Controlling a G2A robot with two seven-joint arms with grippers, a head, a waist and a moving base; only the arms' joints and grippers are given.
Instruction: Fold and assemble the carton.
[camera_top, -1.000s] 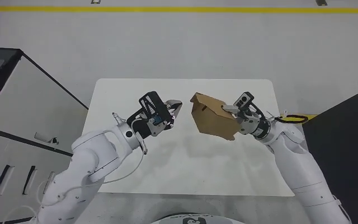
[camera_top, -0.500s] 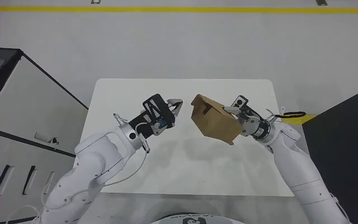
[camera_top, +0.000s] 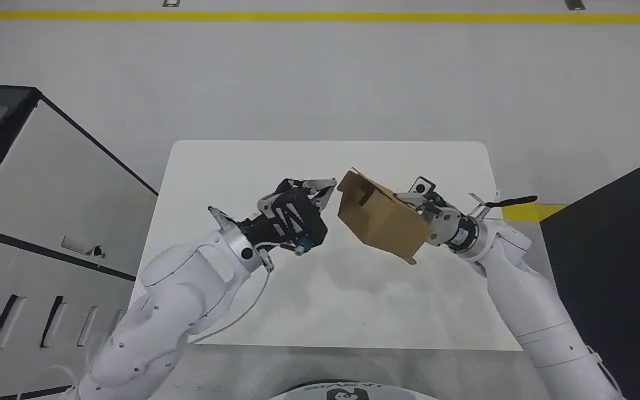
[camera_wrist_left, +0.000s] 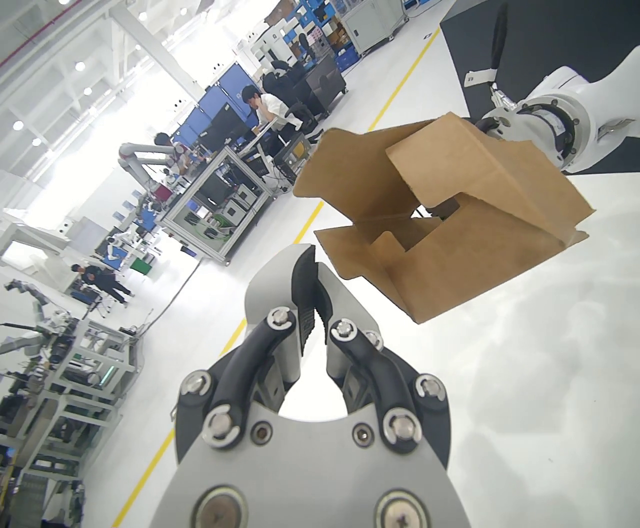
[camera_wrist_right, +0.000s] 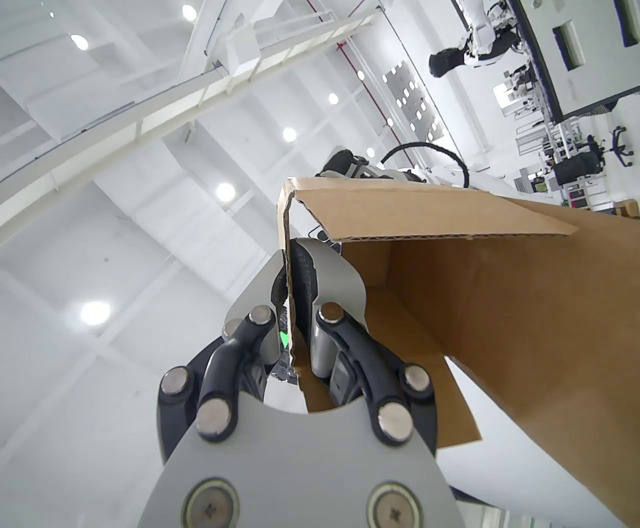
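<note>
Above mid-worktop (camera_top: 230, 165), held up off the surface: the carton (camera_top: 378, 215), pinched by one wall edge in the right gripper (camera_wrist_right: 295, 270). Tipped further left than a second ago, loose flaps facing left. Just beside those flaps now — after closing in from a short way off — the left gripper (camera_wrist_left: 312, 280), fingers together and empty. Looks set for pushing a flap inward; end not yet folded shut.

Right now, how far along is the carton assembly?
Done: the carton is opened into a box shape. In hand: the right tool is shut on one carton wall, and the left tool, shut, sits just beside the open end. Left: the end flaps stand open, none tucked or closed.
</note>
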